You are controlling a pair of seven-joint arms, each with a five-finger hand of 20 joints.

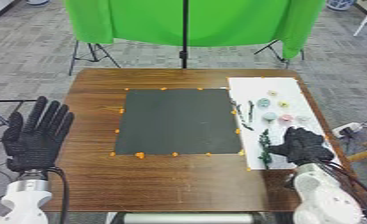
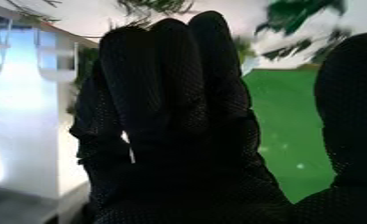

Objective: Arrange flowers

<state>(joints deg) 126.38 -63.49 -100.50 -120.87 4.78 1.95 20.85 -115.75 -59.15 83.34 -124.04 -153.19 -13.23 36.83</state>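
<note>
My right hand (image 1: 301, 146) is over the lower part of a white sheet (image 1: 261, 85), just beside a leafy green sprig (image 1: 266, 149). Farther up that sheet lie thin dark green stems (image 1: 242, 117), a pale blue flower (image 1: 264, 103), a pink flower (image 1: 286, 118) and several other small blooms. In the right wrist view, the right hand (image 2: 193, 135) has its fingers curled and the thumb apart, with nothing held between them; green leaves (image 2: 299, 15) show beyond the fingertips. At the table's left edge, my left hand (image 1: 33, 140) is open, fingers extended.
A dark grey mat (image 1: 178, 121) with orange tape marks around it occupies the middle of the brown table (image 1: 162, 187). Behind the table stand a green cloth (image 1: 144, 22) and a thin black pole (image 1: 185, 35).
</note>
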